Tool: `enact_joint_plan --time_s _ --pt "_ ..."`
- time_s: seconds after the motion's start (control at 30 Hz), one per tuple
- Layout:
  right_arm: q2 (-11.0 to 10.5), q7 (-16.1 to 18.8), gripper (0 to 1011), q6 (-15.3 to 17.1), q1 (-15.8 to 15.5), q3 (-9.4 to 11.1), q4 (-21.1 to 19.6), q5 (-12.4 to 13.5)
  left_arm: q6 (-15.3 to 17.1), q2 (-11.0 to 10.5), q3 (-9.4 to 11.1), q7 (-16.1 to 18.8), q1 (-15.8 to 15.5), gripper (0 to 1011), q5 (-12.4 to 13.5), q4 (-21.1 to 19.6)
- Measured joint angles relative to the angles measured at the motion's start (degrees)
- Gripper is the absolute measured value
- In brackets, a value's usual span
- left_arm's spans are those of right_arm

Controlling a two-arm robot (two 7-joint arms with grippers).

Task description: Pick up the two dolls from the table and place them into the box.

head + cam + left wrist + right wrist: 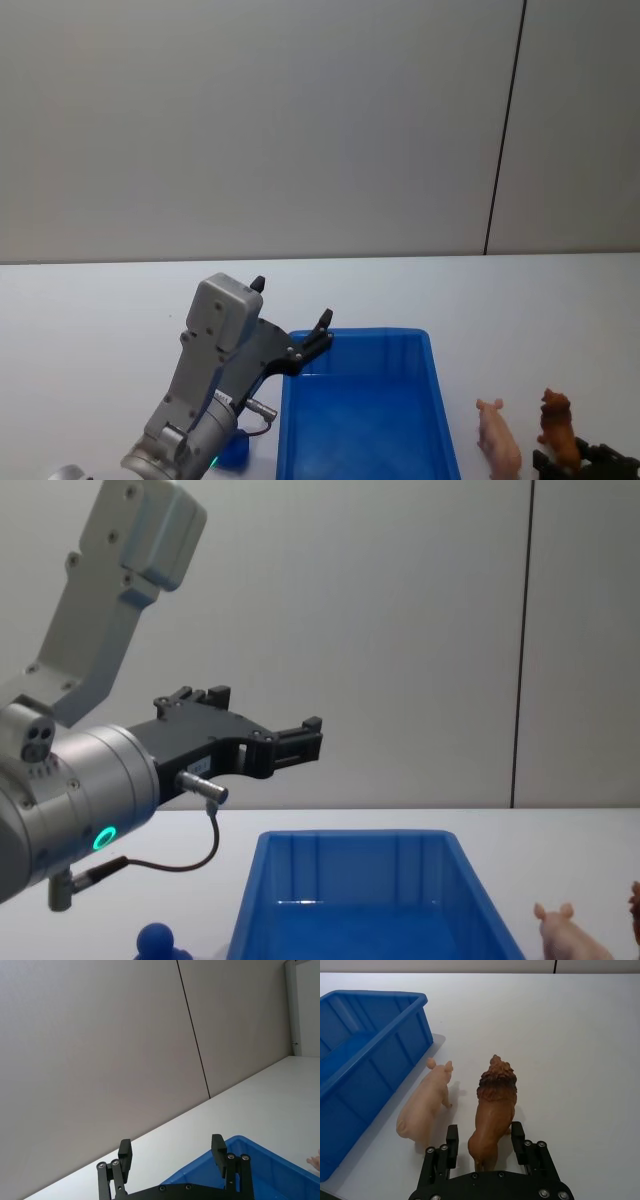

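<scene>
White table across the whole foreground. Blue box resting on it, open side up. Left gripper raised over the box's far left corner, fingers spread with nothing between. Right gripper low over the table, right of the box, fingers apart at either flank of the standing brown animal. Pink pig standing just beside, between brown animal and box.
</scene>
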State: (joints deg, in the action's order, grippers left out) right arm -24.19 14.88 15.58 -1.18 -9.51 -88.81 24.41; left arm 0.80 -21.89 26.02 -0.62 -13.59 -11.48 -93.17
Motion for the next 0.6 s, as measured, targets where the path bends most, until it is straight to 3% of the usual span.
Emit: enact_joint_plan --time_s 0.37,0.6 --pt "0.1 -0.6 336 0.2 -0.1 -0.1 -0.5 0.1 0.0 0.0 0.0 0.0 0.0 1001 0.0 0.0" --pt "-0.1 -1.9 302 -1.3 -0.3 0.0 -2.4 -1.3 0.0 0.0 0.0 0.0 0.0 1001 0.0 0.0"
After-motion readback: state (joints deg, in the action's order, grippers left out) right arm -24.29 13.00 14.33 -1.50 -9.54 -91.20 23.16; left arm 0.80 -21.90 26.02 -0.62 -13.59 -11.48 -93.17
